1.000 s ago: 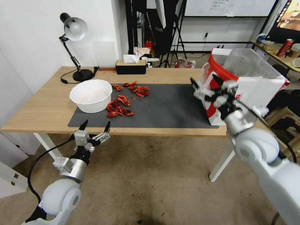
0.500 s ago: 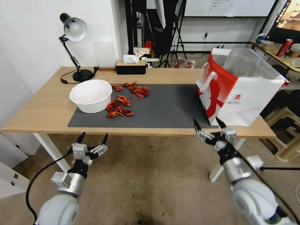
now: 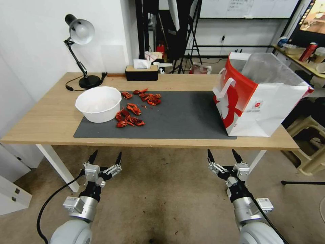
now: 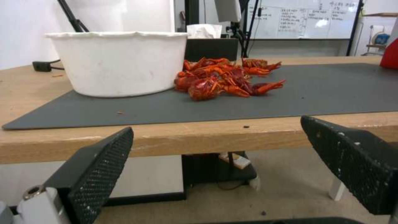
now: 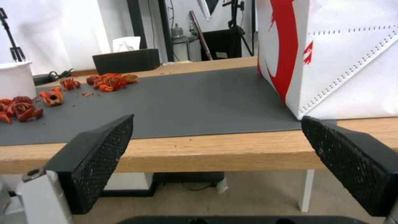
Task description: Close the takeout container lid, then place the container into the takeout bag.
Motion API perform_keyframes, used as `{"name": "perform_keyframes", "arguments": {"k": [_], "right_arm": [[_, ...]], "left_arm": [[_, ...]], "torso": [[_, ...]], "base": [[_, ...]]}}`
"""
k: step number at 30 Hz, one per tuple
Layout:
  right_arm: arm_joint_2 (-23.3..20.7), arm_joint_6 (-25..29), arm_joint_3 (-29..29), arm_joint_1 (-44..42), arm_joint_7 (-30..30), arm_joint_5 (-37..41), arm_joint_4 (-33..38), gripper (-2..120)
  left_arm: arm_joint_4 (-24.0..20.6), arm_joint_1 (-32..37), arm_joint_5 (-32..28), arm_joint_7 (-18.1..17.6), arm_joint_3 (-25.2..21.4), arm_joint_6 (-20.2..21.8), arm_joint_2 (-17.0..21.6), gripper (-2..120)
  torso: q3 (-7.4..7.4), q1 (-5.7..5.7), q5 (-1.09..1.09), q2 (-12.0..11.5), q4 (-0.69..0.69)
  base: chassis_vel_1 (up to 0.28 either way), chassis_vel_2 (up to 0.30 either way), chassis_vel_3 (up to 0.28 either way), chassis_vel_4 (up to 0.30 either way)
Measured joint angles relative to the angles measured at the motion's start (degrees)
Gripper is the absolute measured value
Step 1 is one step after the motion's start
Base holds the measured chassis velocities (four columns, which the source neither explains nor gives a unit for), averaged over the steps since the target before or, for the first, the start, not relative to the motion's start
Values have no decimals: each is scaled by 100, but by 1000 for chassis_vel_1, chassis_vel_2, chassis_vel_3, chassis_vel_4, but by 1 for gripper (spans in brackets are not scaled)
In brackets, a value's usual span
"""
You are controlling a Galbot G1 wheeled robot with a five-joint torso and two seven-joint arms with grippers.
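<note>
The takeout bag (image 3: 267,101) stands upright at the right end of the table, white with a red side, its mouth open and a clear liner rising from it; its lower corner fills the right wrist view as the bag (image 5: 344,62). The takeout container and its lid are out of view. My left gripper (image 3: 105,155) hangs open below the table's front edge, left of centre, with nothing between its fingers (image 4: 99,174). My right gripper (image 3: 221,153) is open and empty too, below the front edge and in front of the bag; its fingers (image 5: 95,155) frame the table edge.
A dark grey mat (image 3: 182,115) covers the middle of the wooden table (image 3: 50,118). A round white bowl (image 3: 98,103) sits on the mat's left end, with red crayfish pieces (image 3: 130,117) beside it. A desk lamp (image 3: 81,51) and a tissue box (image 3: 142,71) stand at the back.
My right arm has come away from the bag's side, down and back to below the table's front edge. The left gripper has sunk a little lower. Both stay open.
</note>
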Motion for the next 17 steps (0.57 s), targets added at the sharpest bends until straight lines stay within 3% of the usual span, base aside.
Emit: {"name": "perform_keyframes", "arguments": {"k": [17], "right_arm": [[-20, -23, -6, 30, 2, 27, -1, 100]], "left_arm": [[0, -5, -5, -8, 0, 10, 6, 100]], "torso": [[0, 1, 0, -1, 0]], "base": [[0, 0, 0, 0]]}}
